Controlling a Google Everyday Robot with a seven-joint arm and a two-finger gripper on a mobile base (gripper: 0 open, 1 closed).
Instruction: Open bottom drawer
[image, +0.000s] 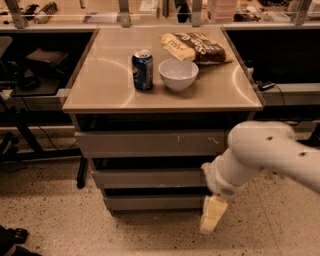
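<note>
Approach step: cream tool (212, 216) on white arm (265, 150) hangs at right end of shut plain grey bottom drawer (150, 202). Tool's grip state: cannot tell. Next: hook drawer's top edge, pull outward.

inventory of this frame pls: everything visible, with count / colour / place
cabinet top: 1, beige, centre
soda can: 1, blue, upright on the top, left of the bowl
bowl: 1, white, mid top
snack bag: 1, brown and tan, back right of the top
top drawer: 1, grey, pale scratches
middle drawer: 1, grey
bottom drawer: 1, grey, lowest front
floor: speckled beige
arm: 1, white, from the right
gripper: 1, pale yellow, pointing down at the bottom drawer's right end
</note>
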